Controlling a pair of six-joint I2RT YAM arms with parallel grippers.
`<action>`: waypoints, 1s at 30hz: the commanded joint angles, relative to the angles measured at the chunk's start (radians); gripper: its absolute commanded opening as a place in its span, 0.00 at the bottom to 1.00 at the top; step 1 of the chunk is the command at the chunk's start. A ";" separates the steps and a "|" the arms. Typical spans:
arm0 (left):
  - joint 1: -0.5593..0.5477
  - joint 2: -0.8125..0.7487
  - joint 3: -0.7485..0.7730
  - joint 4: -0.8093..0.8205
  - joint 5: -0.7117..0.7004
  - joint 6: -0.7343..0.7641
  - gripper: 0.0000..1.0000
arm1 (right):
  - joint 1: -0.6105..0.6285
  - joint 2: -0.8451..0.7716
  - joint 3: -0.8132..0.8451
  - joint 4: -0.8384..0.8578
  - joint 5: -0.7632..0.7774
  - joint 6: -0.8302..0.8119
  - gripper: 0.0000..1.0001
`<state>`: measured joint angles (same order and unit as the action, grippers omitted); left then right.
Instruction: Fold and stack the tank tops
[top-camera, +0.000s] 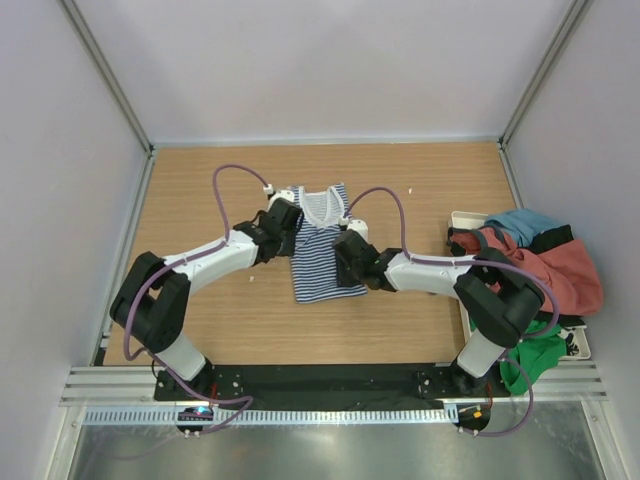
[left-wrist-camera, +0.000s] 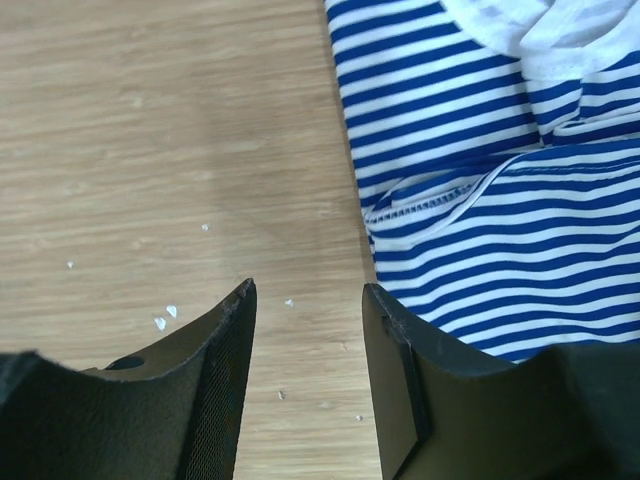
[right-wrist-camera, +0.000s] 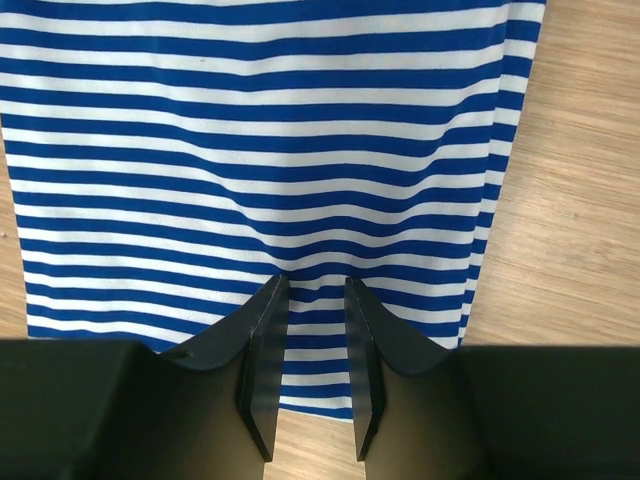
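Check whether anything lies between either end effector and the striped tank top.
Nothing visible does. The left end effector hangs open over bare table beside the edge of the striped tank top; the right end effector sits directly over its cloth, jaws slightly apart.

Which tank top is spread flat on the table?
The navy-and-white striped tank top, lying flat; the rust-red top is crumpled in the clothes heap at right.

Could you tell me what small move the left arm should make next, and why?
Probably shift the left gripper slightly right onto the edge of the striped tank top. Its jaws are open over bare table, beside the cloth, while the right gripper sits over the lower half.
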<state>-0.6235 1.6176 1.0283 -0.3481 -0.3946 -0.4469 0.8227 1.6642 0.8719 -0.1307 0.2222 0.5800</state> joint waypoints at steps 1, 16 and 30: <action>0.007 -0.019 -0.005 0.109 0.040 0.143 0.48 | 0.006 -0.037 -0.004 -0.089 0.011 -0.054 0.34; 0.007 0.065 -0.054 0.296 0.391 0.390 0.56 | 0.000 -0.153 -0.079 -0.118 -0.021 -0.091 0.34; 0.007 0.088 -0.087 0.319 0.404 0.424 0.48 | -0.020 -0.166 -0.103 -0.103 -0.046 -0.092 0.34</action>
<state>-0.6205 1.7000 0.9123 -0.0620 0.0162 -0.0509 0.8074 1.5185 0.7696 -0.2405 0.1833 0.5011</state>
